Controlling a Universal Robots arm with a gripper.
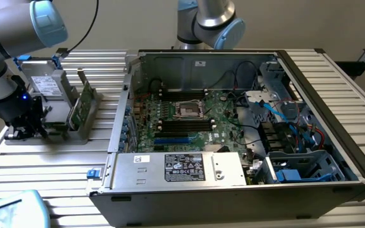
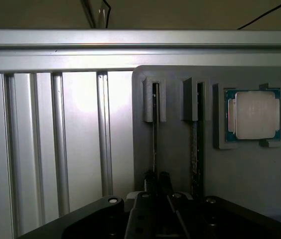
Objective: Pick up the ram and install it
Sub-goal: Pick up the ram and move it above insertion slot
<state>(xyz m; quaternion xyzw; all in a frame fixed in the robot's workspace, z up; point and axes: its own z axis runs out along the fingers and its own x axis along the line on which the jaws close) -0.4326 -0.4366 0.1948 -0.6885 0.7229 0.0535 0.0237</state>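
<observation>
The ram (image 2: 154, 134) stands on edge in a slot of the grey holder (image 2: 250, 174), seen as a thin dark line. My gripper (image 2: 157, 178) sits over its near end with one finger on each side, shut on the ram, which still rests in its slot. In the exterior view my gripper (image 1: 27, 129) is low at the left end of the holder (image 1: 74, 135), left of the open computer case. The black memory slots (image 1: 182, 124) lie on the motherboard just below the processor socket (image 1: 187, 109).
A wider green circuit card (image 1: 80, 102) stands upright in the neighbouring slot (image 2: 196, 149). A square silver processor chip (image 2: 252, 114) lies in a holder pocket. A silver box (image 1: 43, 85) stands behind my gripper. The case wall (image 1: 120, 118) rises between holder and motherboard.
</observation>
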